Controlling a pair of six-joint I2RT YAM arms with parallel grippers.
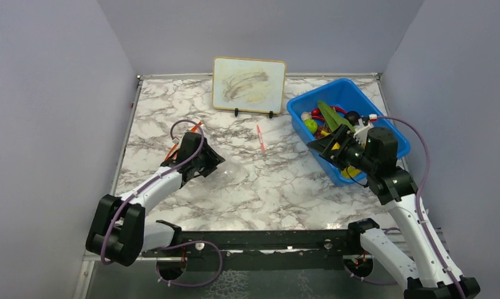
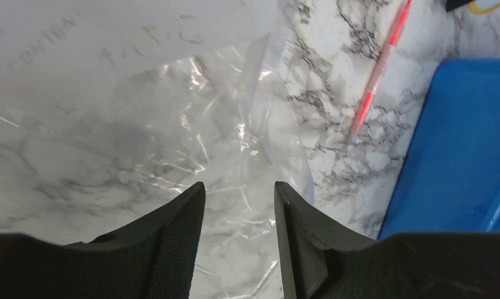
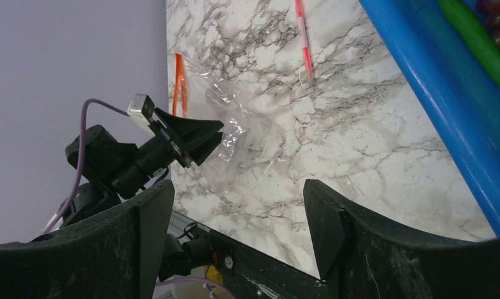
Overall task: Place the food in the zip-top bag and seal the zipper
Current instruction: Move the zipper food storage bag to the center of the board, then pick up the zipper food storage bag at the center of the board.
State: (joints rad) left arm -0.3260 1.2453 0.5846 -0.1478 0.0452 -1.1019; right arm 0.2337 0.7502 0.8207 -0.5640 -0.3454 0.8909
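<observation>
The clear zip-top bag (image 1: 232,175) lies crumpled on the marble table (image 1: 278,193), left of centre. Its red-orange zipper (image 3: 180,84) shows at the bag's far-left end, partly hidden by the left arm in the top view. My left gripper (image 2: 240,194) hovers low over the bag (image 2: 191,124), jaws apart, film showing in the gap. The food, including a green pod (image 1: 331,115) and a dark round piece (image 1: 352,116), sits in the blue bin (image 1: 384,118). My right gripper (image 3: 238,193) stands open and empty at the bin's near-left side.
A red-and-white pen (image 1: 261,138) lies between the bag and the bin. A small whiteboard (image 1: 248,84) stands on a stand at the back. Grey walls close in the left, right and far sides.
</observation>
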